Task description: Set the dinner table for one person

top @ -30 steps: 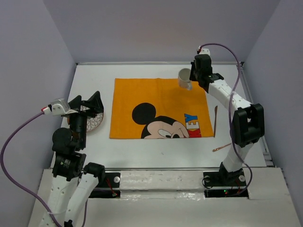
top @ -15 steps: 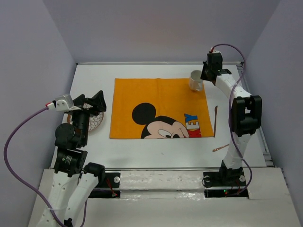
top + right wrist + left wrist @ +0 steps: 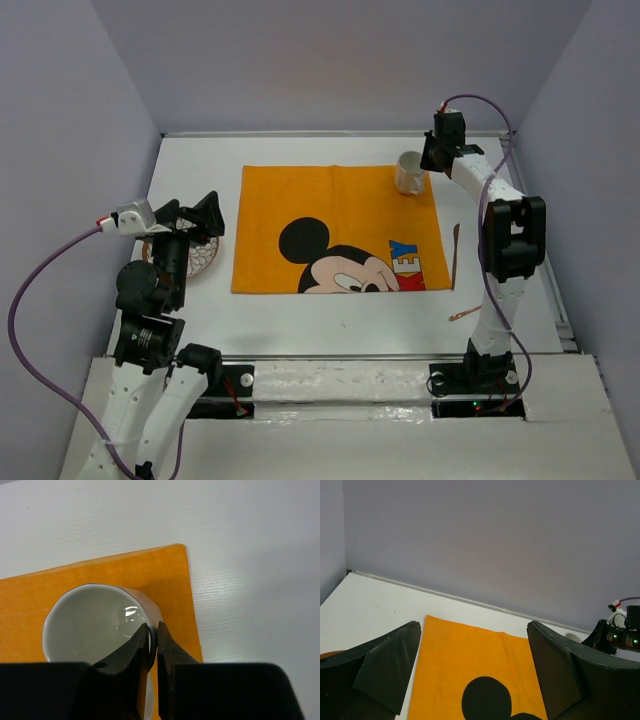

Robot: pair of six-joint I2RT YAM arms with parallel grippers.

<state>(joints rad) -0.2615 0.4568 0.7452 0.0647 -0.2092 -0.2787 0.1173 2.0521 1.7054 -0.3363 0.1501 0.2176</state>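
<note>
A white cup (image 3: 409,173) stands on the far right corner of the orange Mickey Mouse placemat (image 3: 335,228) on the white dinner table (image 3: 350,330). My right gripper (image 3: 428,160) is shut on the cup's rim; in the right wrist view the cup (image 3: 95,622) is pinched between the fingers, one inside and one outside. My left gripper (image 3: 200,222) is open and empty above a patterned plate (image 3: 196,258) left of the placemat. In the left wrist view its fingers (image 3: 390,662) frame the placemat (image 3: 475,670).
A copper-coloured utensil (image 3: 456,250) lies just right of the placemat, and another (image 3: 468,314) lies on the table nearer the front right. Purple walls close in the table on three sides.
My right gripper carried the cup to the right, toward the placemat's far right corner, then settled. My left gripper shifted slightly over the plate, then held still.
</note>
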